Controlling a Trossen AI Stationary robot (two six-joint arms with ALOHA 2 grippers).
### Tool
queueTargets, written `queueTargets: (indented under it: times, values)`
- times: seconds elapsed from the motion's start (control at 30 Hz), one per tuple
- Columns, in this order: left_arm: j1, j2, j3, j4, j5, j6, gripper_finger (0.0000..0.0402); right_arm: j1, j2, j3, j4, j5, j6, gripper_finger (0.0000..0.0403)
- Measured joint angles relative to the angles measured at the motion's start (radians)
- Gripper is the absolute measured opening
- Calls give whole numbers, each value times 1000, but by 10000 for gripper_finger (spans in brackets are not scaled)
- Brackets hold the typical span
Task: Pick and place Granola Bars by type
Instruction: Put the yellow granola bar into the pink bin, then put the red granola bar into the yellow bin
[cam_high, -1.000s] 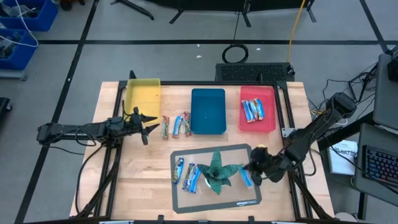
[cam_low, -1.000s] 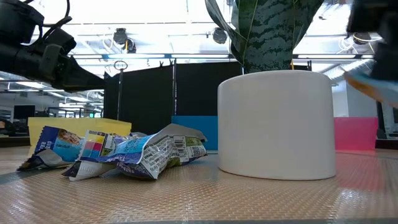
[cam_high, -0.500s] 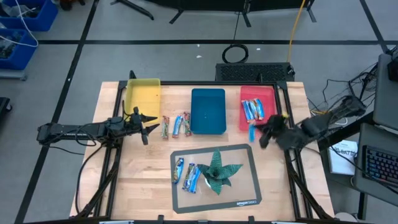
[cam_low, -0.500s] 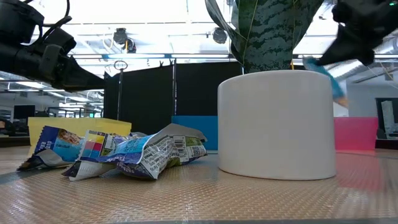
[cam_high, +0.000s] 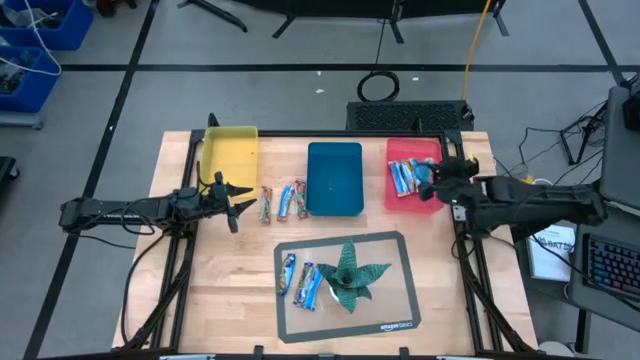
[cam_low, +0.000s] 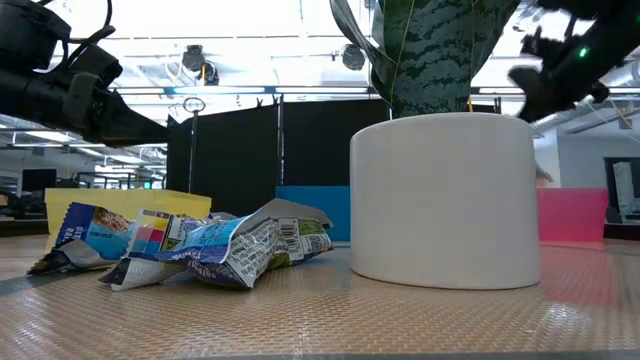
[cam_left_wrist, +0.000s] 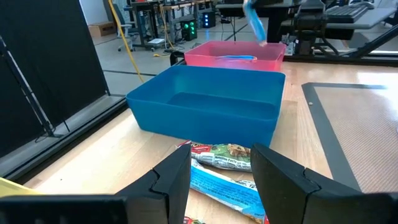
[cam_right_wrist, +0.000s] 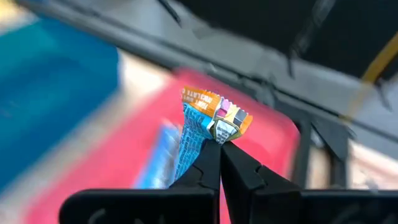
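High view: a pale wooden table (cam_high: 230, 290) stands on a grey floor crossed by dark lines, with blue bins at the far left corner of the room and a keyboard at the right edge. Along the table's far side sit a yellow tray (cam_high: 230, 150), a blue tray (cam_high: 334, 178) and a red tray (cam_high: 432, 152); nearer the front lies a grey mat (cam_high: 390, 312) carrying a green star-shaped plant (cam_high: 350, 273) in a white pot (cam_low: 443, 198). The low view looks past that pot to black screens and a bright ceiling. The left arm reaches in level from the table's left side, and the left gripper (cam_high: 238, 199) hangs near the yellow tray with its fingers spread apart. The right arm stretches in from the right edge, its right gripper (cam_high: 432, 180) over the red tray. In the right wrist view its fingers are pinched together on a blue granola bar (cam_right_wrist: 202, 130), gripped at the crimped end and hanging above the tray. More blue bars (cam_high: 404, 177) lie inside the red tray, mixed bars (cam_high: 284, 201) lie between the yellow and blue trays, and a few blue-wrapped bars (cam_high: 302, 281) rest on the mat just beside the plant.
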Motion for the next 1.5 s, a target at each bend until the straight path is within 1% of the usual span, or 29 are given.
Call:
queueTargets:
  times: [0.07, 0.13, 0.23, 0.37, 0.53, 0.7, 0.8, 0.97, 1.03, 1.1, 1.17, 1.3, 1.37, 1.4, 1.43, 1.5]
  values:
    - [0, 0, 0, 0, 0, 0, 173, -70, 51, 0, -55, -50, 20, 1]
    - [0, 0, 0, 0, 0, 0, 173, -129, 98, -5, -65, -96, 21, 1]
    - [0, 0, 0, 0, 0, 0, 173, -195, 156, -26, -25, -173, -15, 0]
    - [0, 0, 0, 0, 0, 0, 173, -250, 203, -71, 76, -259, -50, 0]
    - [0, 0, 0, 0, 0, 0, 173, -277, 218, -97, 152, -260, -95, 2]
    - [0, 0, 0, 0, 0, -2, 173, -295, 179, -97, 154, -264, -108, 25]
    - [0, 0, 0, -1, 0, -4, 173, -296, 146, -97, 144, -293, -108, 54]
    - [0, 0, 0, -1, 0, -4, 173, -296, 101, -97, 163, -351, -109, 122]
    - [0, 0, 0, -1, 0, -4, 173, -296, 81, -97, 196, -395, -112, 146]
    - [0, 0, 0, -1, 0, -4, 173, -294, 62, -97, 272, -487, -149, 163]
    - [0, 0, 0, -1, 0, -4, 173, -279, 45, -97, 393, -605, -203, 174]
    - [0, 0, 0, -1, 0, -4, 173, -211, 7, -97, 669, -867, -348, 177]
    - [0, 0, 0, -1, 1, -4, 173, -172, -33, -97, 727, -957, -422, 173]
    - [0, 0, 0, -1, 1, -4, 173, -155, -57, -97, 731, -966, -451, 171]
    - [0, 0, 0, -2, 1, -4, 173, -139, -79, -98, 730, -940, -472, 168]
    - [0, 0, 1, -5, 1, -11, 173, -109, -128, -118, 731, -824, -499, 164]
